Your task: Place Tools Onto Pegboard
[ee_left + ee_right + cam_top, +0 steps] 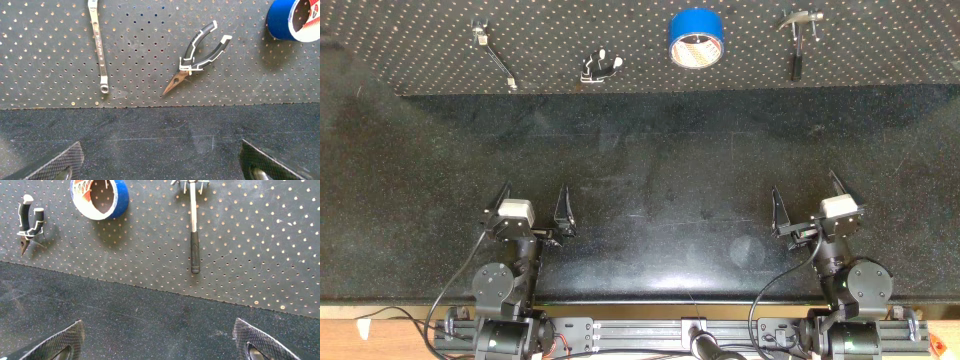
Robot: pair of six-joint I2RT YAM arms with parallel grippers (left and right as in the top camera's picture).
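Four tools hang on the black pegboard (620, 30) at the back: a wrench (495, 55) (99, 47) at the left, black-and-white pliers (601, 66) (200, 55) (29, 222), a roll of blue tape (696, 39) (295, 19) (99, 197), and a hammer (799, 40) (193, 227) at the right. My left gripper (532, 208) (160, 165) stands open near the table's front left, holding nothing. My right gripper (810, 205) (160, 342) stands open near the front right, also with nothing between its fingers.
A black mat (650, 170) covers the table between the grippers and the pegboard, with nothing lying on it. The arm bases and cables sit along the front edge.
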